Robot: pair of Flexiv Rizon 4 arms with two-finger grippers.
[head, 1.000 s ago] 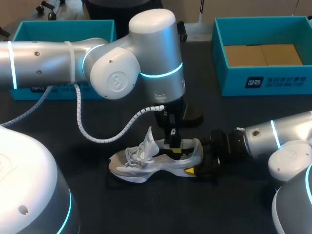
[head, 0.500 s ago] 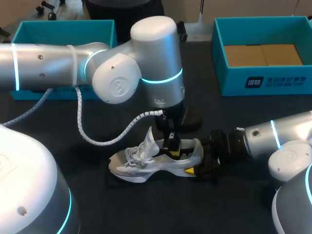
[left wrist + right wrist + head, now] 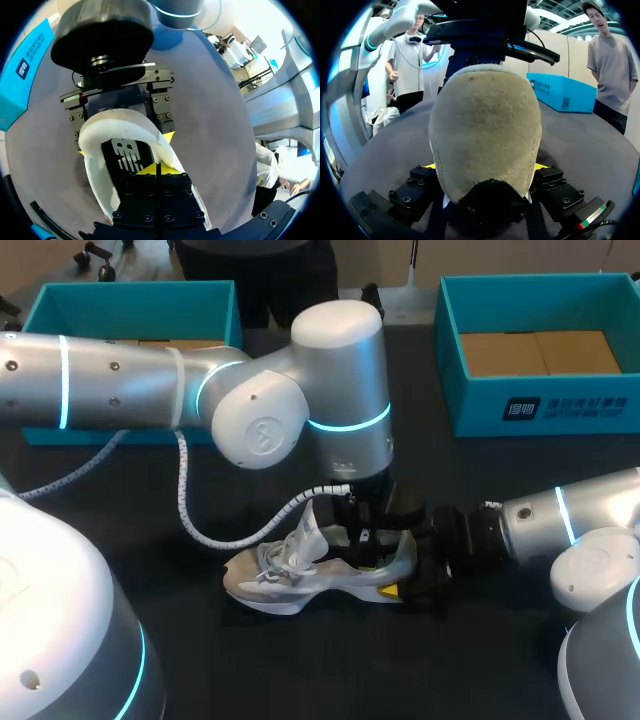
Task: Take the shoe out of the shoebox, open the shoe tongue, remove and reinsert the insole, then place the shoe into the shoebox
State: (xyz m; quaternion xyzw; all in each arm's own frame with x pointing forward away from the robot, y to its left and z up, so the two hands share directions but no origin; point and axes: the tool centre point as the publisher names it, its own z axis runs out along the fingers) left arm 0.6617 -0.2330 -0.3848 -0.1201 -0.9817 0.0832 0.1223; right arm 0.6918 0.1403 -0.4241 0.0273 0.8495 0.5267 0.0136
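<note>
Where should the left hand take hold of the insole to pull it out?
I'd grip the heel end of the insole, coming down through the open collar of the shoe. The tongue stands up toward the toe, leaving that opening clear, while the right hand clamps the heel from behind, blocking the rear. The left hand is poised there.
</note>
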